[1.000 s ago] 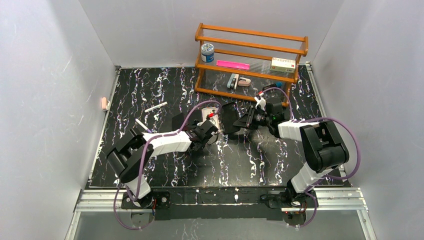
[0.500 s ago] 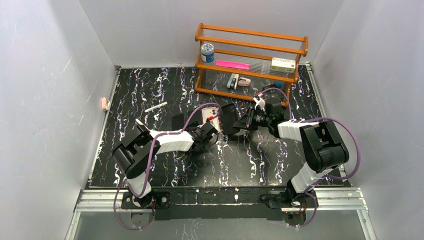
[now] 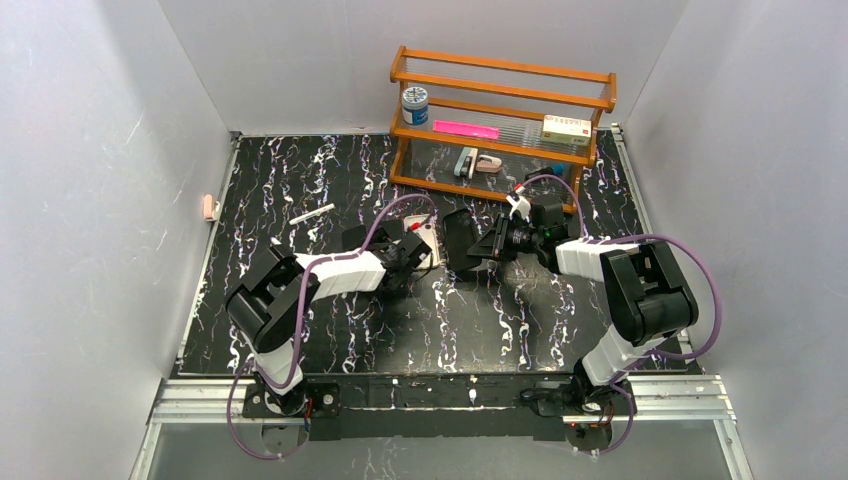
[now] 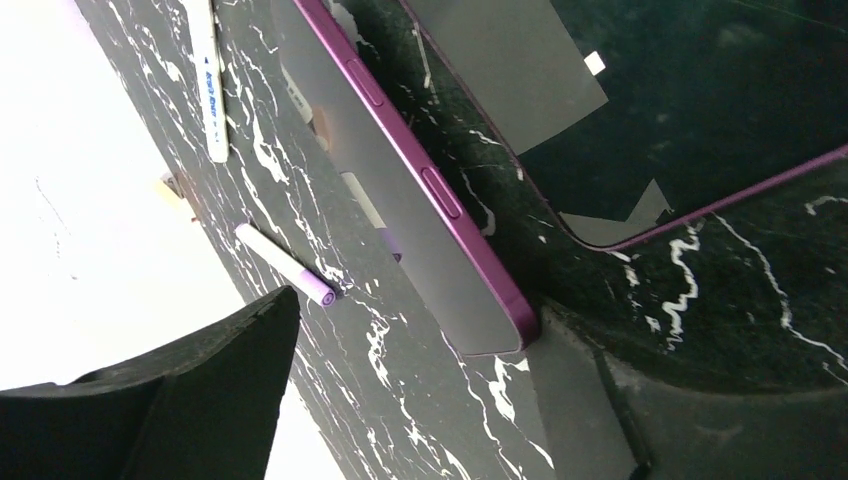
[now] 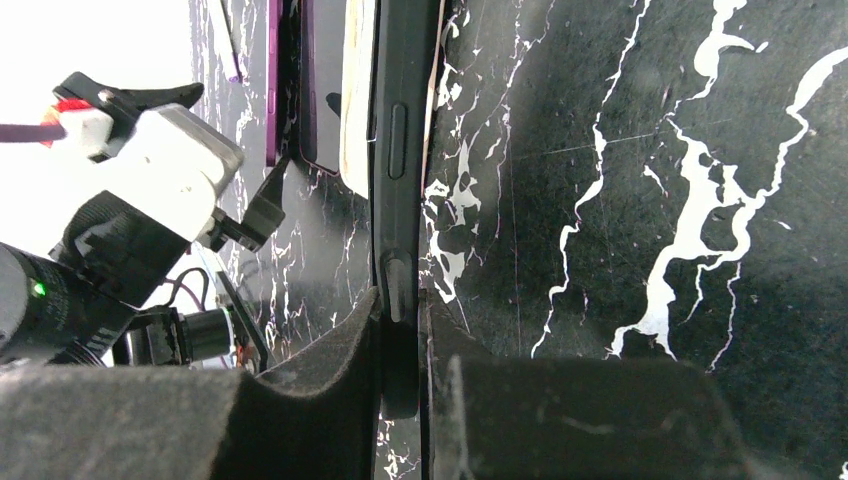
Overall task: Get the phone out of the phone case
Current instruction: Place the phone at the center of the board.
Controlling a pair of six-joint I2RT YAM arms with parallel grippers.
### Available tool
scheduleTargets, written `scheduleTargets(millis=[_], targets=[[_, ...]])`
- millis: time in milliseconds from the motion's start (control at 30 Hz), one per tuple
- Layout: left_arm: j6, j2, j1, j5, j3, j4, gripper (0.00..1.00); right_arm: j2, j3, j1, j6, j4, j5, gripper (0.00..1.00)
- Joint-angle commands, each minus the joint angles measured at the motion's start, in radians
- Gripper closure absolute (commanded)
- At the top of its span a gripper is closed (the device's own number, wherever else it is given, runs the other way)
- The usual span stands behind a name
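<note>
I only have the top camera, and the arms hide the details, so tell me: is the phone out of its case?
Observer: Yes; the left wrist camera shows the phone's bare purple edge, buttons uncovered.
Operator: Who holds the case?
Observer: The right gripper, clamped on its rim, per the right wrist camera.
Operator: And the left gripper?
Observer: Open; in its wrist view a finger stands clear of the phone.
</note>
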Motion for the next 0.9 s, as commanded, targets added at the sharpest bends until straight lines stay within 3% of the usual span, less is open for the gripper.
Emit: scheduleTargets(millis=[0,233,467,700,867], targets=[[-0.055,-0.016,0.035,0.163,0.026,-0.048,0.17,0.003,0.043,-0.004,-0.026,0.003,-0.014,0.99],[-0.096,-0.045,0.101,0.326,0.052,-0.091,0.02,-0.001,0.055,-0.004,-0.031,-0.017,-0.016,0.99],[-0.129,-0.093,0.134,0.473,0.051,-0.106,0.02,0.021,0.086,-0.004,-0.047,-0.042,-0.008,0.99],[-0.155,-0.132,0.159,0.513,0.051,-0.114,0.02,0.085,0.156,-0.003,-0.037,-0.079,0.007,0.99],[-0.225,-0.202,0.257,0.635,0.052,-0.086,0.02,0.143,0.187,-0.003,-0.018,-0.084,0.007,0.99]])
